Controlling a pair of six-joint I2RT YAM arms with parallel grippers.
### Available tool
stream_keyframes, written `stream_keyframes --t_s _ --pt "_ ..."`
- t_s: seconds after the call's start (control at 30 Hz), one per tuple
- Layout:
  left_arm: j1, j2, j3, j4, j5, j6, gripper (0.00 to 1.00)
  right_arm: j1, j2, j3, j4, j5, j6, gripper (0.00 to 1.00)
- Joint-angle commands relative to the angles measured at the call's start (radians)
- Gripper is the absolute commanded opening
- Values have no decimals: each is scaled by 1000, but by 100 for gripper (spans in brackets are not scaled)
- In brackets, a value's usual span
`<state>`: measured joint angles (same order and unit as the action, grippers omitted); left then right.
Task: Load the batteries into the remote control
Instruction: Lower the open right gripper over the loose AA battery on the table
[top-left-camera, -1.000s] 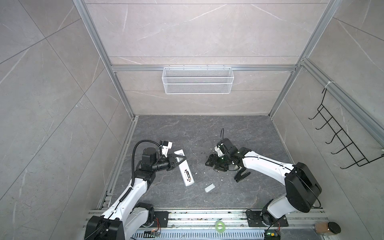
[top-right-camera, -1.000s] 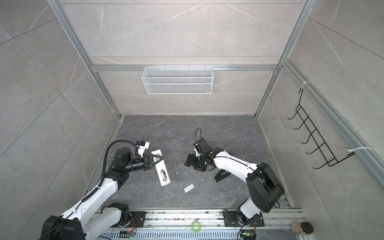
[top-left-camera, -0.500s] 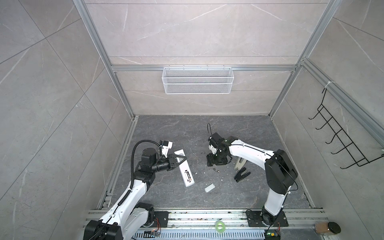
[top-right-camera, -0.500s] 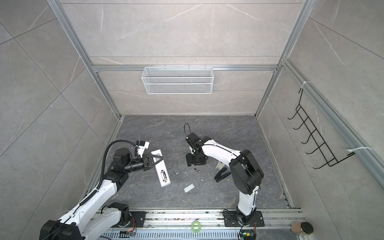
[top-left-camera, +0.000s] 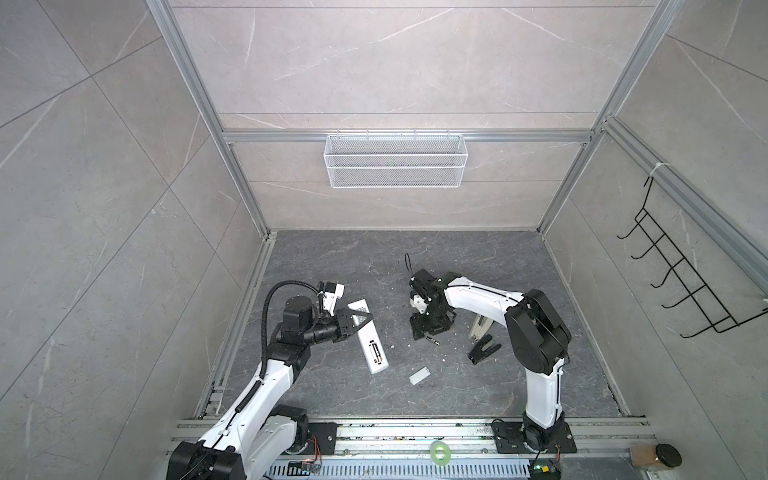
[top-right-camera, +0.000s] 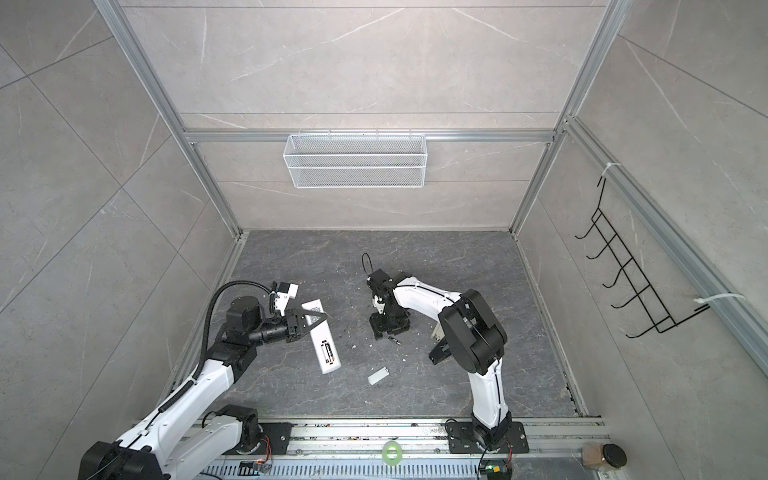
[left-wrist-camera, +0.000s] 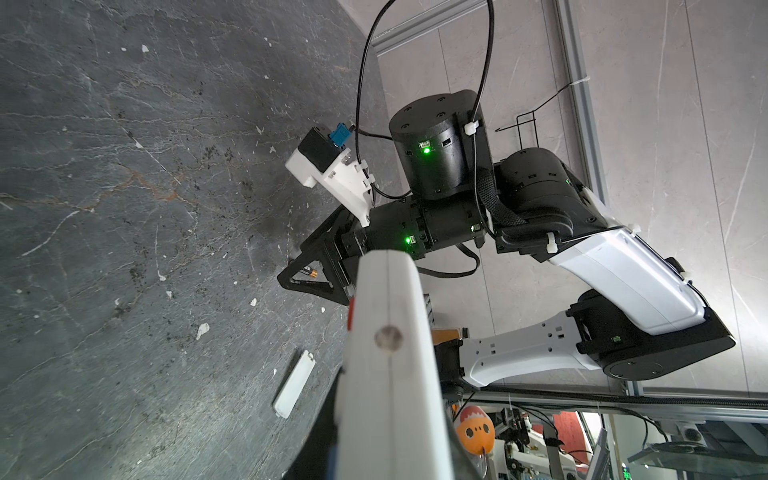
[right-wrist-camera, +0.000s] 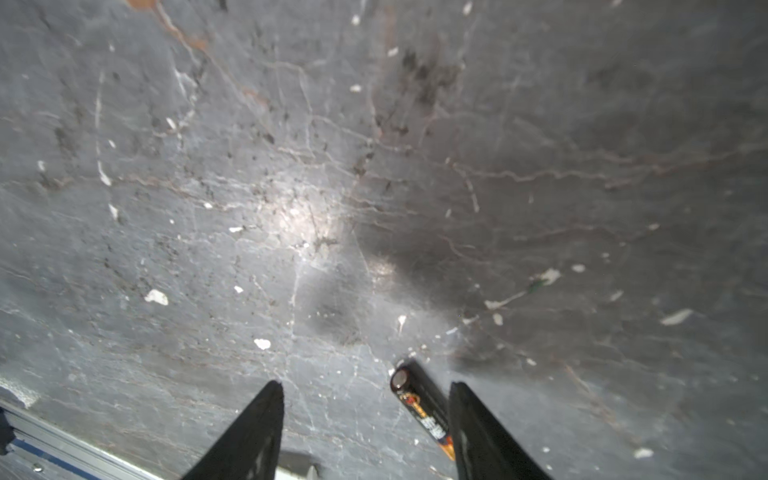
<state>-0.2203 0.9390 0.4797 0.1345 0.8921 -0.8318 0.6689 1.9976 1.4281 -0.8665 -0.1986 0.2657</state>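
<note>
Right end effector (right-wrist-camera: 365, 383) released, jaws astride loose battery (right-wrist-camera: 424, 409) lying on desk (right-wrist-camera: 249, 208). Left end effector (top-left-camera: 360, 322) clenched on remote control (top-left-camera: 379, 365), second battery (top-left-camera: 376, 352) seated in its open bay; white cover (top-left-camera: 418, 376) on desk nearby

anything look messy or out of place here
White crumbs litter the floor; one battery lies loose within the open right gripper, and the white cover lies detached, apart from the remote.
</note>
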Motion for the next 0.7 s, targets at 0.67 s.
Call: stream_keyframes --t_s 0.67 --pt "-4 -15 22 19 11 22 0 45 -19 -18 -13 -1 5 55"
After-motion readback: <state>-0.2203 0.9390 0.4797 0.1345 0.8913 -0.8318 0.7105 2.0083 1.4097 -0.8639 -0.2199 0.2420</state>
